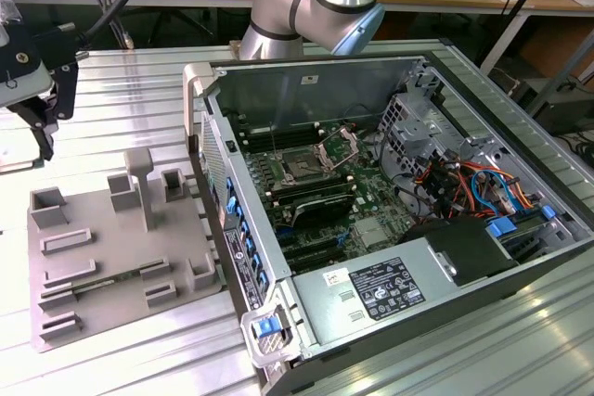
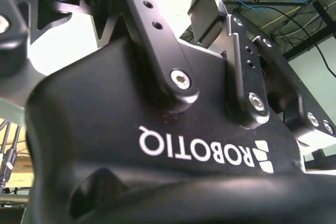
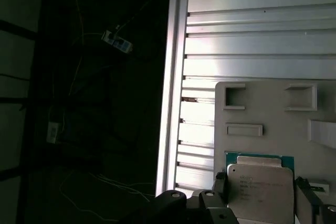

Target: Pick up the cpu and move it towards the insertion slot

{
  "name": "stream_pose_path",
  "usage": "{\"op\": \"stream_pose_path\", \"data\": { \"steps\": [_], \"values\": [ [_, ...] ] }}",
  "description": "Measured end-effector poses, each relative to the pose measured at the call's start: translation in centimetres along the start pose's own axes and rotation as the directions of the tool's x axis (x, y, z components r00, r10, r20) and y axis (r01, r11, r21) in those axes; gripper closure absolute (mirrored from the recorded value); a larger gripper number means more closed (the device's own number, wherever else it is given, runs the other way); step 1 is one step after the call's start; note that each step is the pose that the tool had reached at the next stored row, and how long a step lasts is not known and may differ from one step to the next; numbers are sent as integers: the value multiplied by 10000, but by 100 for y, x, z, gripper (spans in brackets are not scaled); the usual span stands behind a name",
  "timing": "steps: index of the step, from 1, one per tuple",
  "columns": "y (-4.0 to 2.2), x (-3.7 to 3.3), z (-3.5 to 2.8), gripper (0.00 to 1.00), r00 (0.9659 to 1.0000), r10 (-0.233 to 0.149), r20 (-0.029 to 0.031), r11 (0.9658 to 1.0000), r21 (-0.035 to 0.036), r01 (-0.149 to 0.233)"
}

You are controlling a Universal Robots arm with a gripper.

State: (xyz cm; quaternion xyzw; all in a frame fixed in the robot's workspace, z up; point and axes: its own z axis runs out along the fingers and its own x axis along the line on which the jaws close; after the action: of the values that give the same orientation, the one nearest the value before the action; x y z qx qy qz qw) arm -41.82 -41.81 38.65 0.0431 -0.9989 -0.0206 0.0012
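**Workbench at the pick-up stage**

*Exterior view.* Ribbed aluminium table (image 1: 139, 81) bearing a grey plastic fixture (image 1: 121, 248) and an open computer case (image 1: 371, 303). The claw (image 1: 37, 127) hangs at the exterior view's far left edge, raised off the table. The insertion slot (image 1: 303, 170) is a dark square in a silver frame, with its hinged bracket (image 1: 339, 146) swung up. It lies inside the case, well apart from the claw toward the exterior view's right, beyond both the fixture and the case wall.

*Second wrist view.* Close view of the claw's black body and linkage bars, with ceiling and cables (image 2: 273, 3) beyond.

*First wrist view.* The cpu (image 3: 260, 184), silvery on top with a green rim, sits between the claw's two dark fingertips (image 3: 219, 184). One fingertip bears on each of two opposite edges, so the claw is pinching the chip. Past the claw lie the fixture's shallow rectangular recesses, and beside them the table edge drops to a dark floor.

*Reading.* The pick-up looks complete: the chip is in the grip, and no chip shows on the fixture. The carry appears hardly begun, given how far the slot lies from the claw. Reaching the slot calls for a long sideways travel with enough height to clear the case wall. The chip must stay level and firmly pinched, and arrive square to the socket frame, clear of the raised bracket.
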Motion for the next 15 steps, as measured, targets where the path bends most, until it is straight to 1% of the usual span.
{"op": "stream_pose_path", "data": {
  "steps": [5,7,15],
  "values": [
    [2,0,-53,45,10000,-1,0,10000,0,1],
    [3,0,-66,45,10000,0,1,10000,-1,0],
    [2,-8,-69,45,10000,-1,-1,10000,0,1]
  ]
}}
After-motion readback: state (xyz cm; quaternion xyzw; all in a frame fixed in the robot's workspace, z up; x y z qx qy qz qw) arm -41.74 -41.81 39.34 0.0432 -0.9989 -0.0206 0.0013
